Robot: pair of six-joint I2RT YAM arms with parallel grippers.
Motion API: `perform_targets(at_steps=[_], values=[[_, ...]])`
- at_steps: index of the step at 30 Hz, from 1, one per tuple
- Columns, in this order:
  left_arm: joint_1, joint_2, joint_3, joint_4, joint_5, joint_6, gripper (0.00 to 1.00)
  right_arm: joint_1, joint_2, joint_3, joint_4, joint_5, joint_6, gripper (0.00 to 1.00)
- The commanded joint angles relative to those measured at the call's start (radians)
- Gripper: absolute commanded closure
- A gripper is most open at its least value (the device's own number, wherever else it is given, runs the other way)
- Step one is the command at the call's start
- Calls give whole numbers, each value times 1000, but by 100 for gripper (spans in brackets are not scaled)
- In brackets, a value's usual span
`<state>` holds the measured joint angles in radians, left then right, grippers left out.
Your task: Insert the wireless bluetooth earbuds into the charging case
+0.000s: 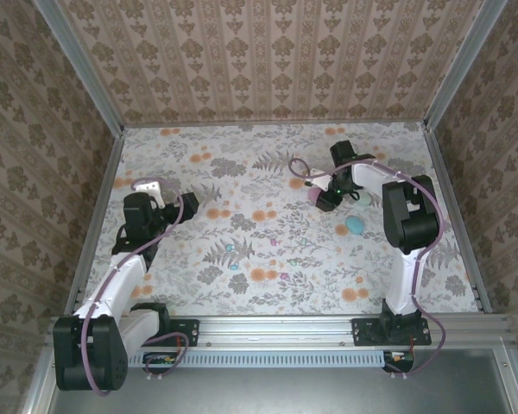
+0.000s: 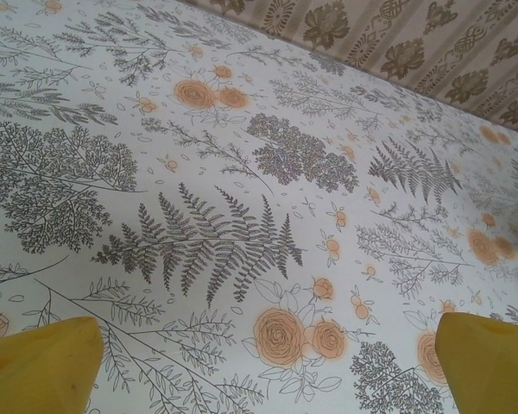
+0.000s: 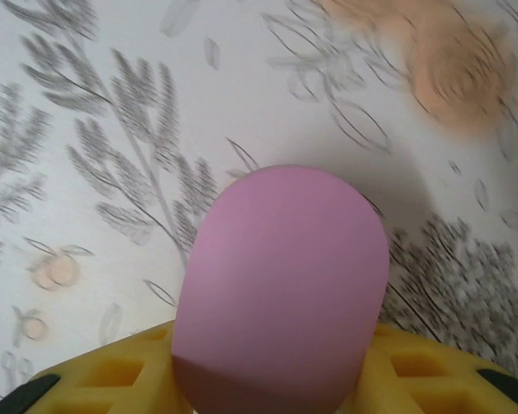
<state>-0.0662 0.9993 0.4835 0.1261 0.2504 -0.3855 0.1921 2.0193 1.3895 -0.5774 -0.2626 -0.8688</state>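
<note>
The earbuds [image 1: 234,248] are lying as tiny coloured specks near the middle of the surface. They are well apart from the pink charging case [image 3: 281,285], which is sitting just right of the middle. The right gripper [image 1: 321,197] is clasping that case, and its yellow pads [image 3: 112,379] are pressing on both flanks. No open lid is showing, so whether the case is ready to take a bud I cannot tell.

I judge the main risk to be the hold itself. The shell is smooth and rounded, and it is sitting only at the pad tips, so it may be prone to squirting out or twisting as the arm lifts. The buds are a second worry, since they are small enough to be mistaken for the printed flowers around them.

A teal case [image 1: 354,226] is lying just nearside of the right arm, where the forearm could be nudging it on any pull toward the near edge. The left gripper [image 1: 152,186] is hanging over the left side of the surface with its fingers [image 2: 43,366] spread wide and holding nothing. It is not blocking anything.
</note>
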Motion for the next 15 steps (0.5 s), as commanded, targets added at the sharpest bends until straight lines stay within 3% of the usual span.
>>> perform_targets(at_steps=[1,8,15], values=[[-6,-21,29,-9,-7,-4,0,40,-15,-2,-16,-53,-72,55],[-6,-43,19,-23,-17,4,0,85,36,39,-39,-42,-96,55],[-6,-57,9,-29,-28,14,0,92,55,55,-52,-38,-95,44]])
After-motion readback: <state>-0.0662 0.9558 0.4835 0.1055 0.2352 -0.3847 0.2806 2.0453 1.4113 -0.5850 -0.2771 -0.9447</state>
